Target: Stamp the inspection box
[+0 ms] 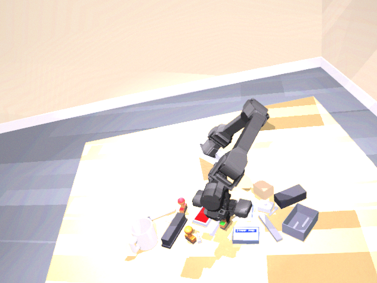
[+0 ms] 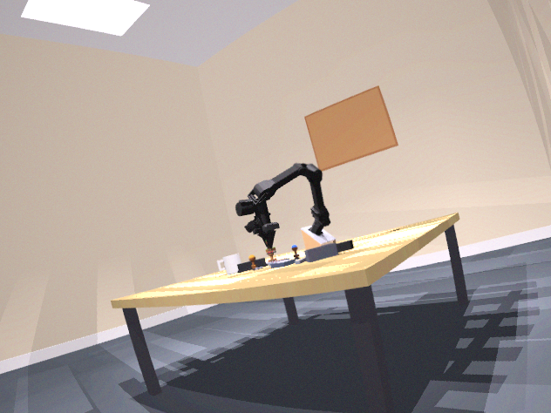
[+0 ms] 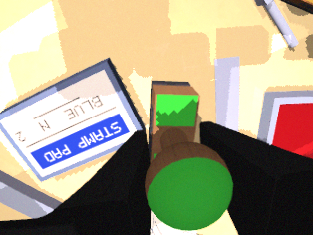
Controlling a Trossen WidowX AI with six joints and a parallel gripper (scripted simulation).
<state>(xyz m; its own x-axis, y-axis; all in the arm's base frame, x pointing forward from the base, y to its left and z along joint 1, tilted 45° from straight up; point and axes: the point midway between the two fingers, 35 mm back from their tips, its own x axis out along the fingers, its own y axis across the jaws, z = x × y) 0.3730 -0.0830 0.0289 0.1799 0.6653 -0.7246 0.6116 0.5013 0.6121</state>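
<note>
Over the worktop (image 1: pixel 304 158), between the red ink pad (image 1: pixel 203 217) and the blue-labelled stamp pad box (image 1: pixel 246 234), the gripper (image 3: pixel 188 160) hangs with the PASS stamp (image 3: pixel 188 189) in it. The stamp has a green knob on top and a green mark on its wooden block. The two dark fingers are clenched on the stamp's neck, one on each side, and only a little apart.

In the wrist view the red pad is at 3 o'clock from the stamp, and the box is at 9 o'clock. From the top view the stamp's block (image 1: pixel 223 224) sits just beside the red pad's near corner, not over the red part. I cannot tell if the block touches the worktop or floats just above it.

This looks like the inking step. The stamp is picked up, but I see no sign that it has met the ink. The next move needs the stamp to slide over the red pad and press down flat. The card with the box is hard to pick out among the pale sheets here.
</note>
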